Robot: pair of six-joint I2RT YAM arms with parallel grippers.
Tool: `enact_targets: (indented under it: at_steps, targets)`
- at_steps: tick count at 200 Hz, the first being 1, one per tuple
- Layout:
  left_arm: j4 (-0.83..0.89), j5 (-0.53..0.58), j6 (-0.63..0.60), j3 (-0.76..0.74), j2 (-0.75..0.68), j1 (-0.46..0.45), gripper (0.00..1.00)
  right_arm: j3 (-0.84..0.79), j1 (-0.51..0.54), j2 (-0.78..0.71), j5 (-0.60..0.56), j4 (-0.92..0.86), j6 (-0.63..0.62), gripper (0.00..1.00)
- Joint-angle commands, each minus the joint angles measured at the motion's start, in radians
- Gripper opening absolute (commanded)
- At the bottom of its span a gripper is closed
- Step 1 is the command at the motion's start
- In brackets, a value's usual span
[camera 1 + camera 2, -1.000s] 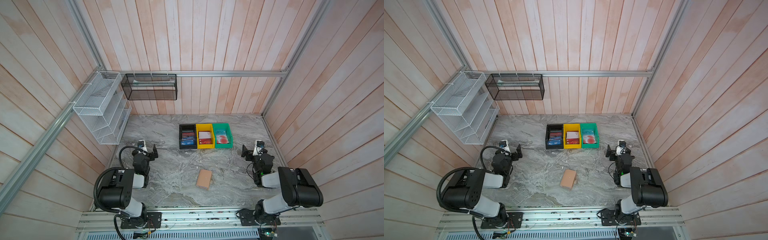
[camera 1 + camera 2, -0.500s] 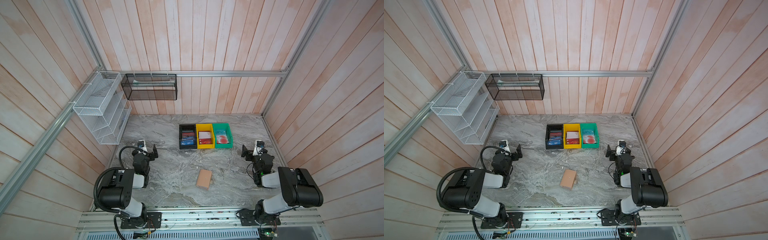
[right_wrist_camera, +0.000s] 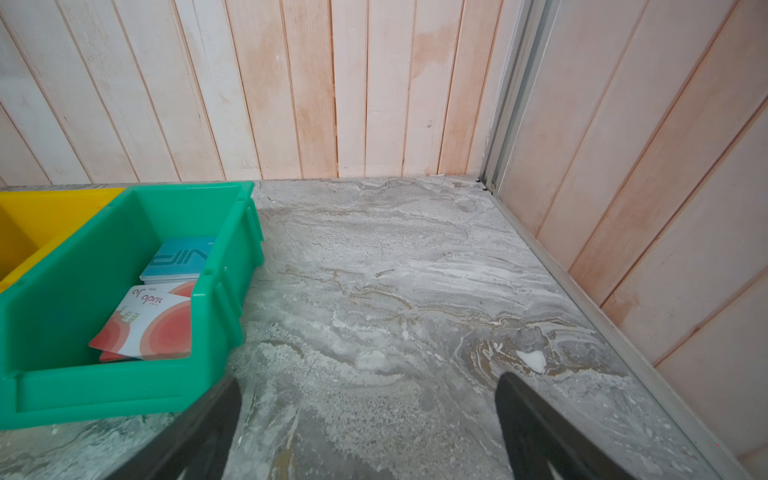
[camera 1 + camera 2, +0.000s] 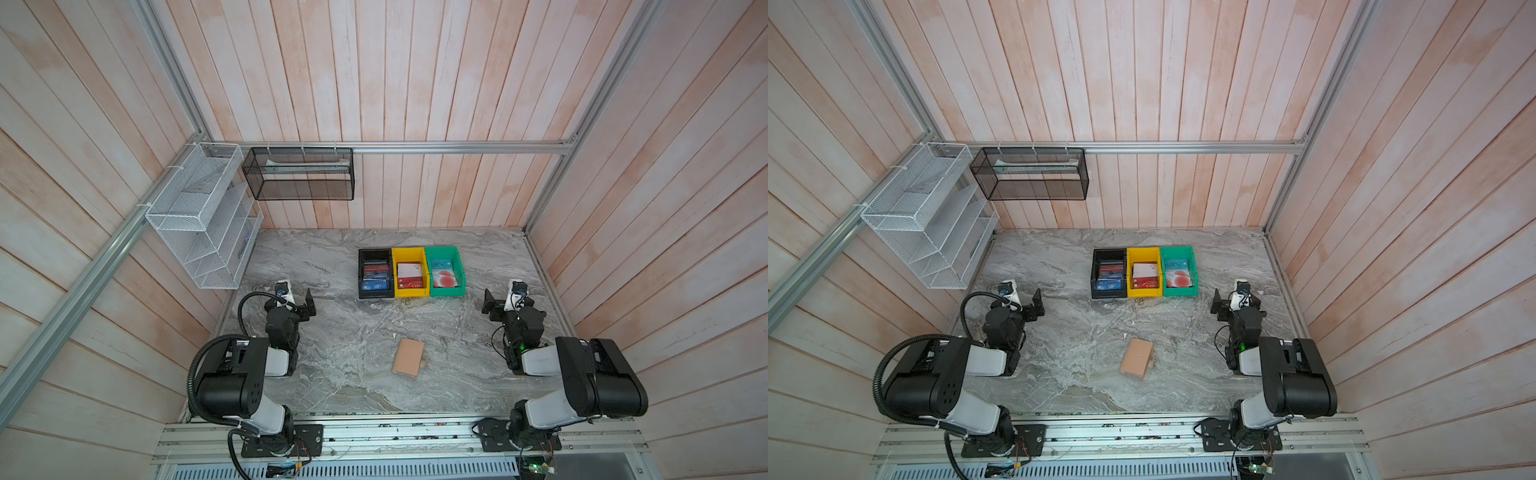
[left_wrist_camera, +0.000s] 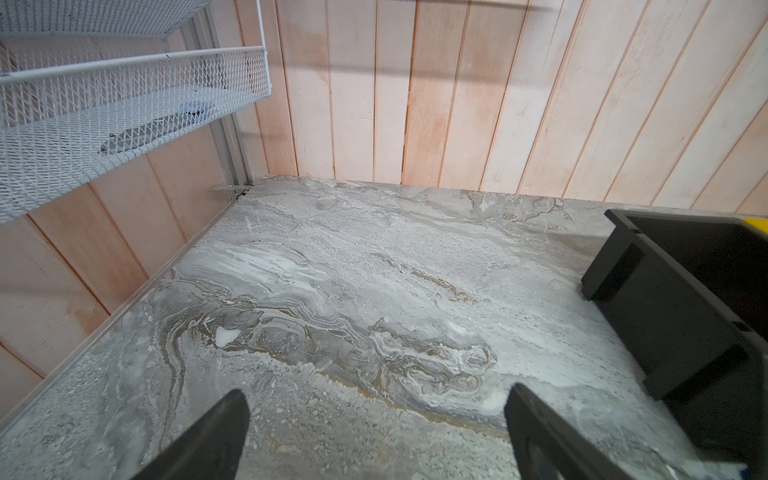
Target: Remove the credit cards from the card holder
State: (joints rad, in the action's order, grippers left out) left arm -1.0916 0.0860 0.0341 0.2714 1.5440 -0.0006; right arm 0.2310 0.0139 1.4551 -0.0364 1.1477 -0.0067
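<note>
The tan card holder lies shut and flat on the marble table, near the front middle; whatever it holds is hidden. Loose credit cards lie in the bins at the back: a blue VIP card, a red one, and a pale one with red circles. My left gripper rests low at the left, open and empty. At the right, my right gripper is open and empty too. Both are far from the holder.
A black bin, a yellow bin and a green bin stand side by side. A white wire rack hangs on the left wall and a black mesh basket on the back wall.
</note>
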Motion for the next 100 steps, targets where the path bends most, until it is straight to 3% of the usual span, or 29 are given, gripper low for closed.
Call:
enact_targets:
  at_steps: [1,16,36,69,100]
  targets:
    - [0.06,0.002,-0.044,0.046,-0.062,-0.025,0.96,0.06,0.079,-0.136,-0.119,-0.169,-0.074,0.95]
    - [0.264,0.014,-0.079,0.124,-0.129,-0.064,0.96,0.138,0.143,-0.232,-0.143,-0.388,-0.097,0.95]
    - [0.455,0.019,-0.08,0.201,-0.19,-0.124,0.94,0.234,0.208,-0.33,-0.123,-0.634,-0.007,0.93]
    - [0.606,-0.049,-0.016,0.239,-0.282,-0.246,0.84,0.299,0.354,-0.424,-0.031,-0.92,0.091,0.88]
    - [0.664,0.077,0.086,0.22,-0.324,-0.415,0.81,0.314,0.496,-0.435,-0.064,-1.113,0.201,0.82]
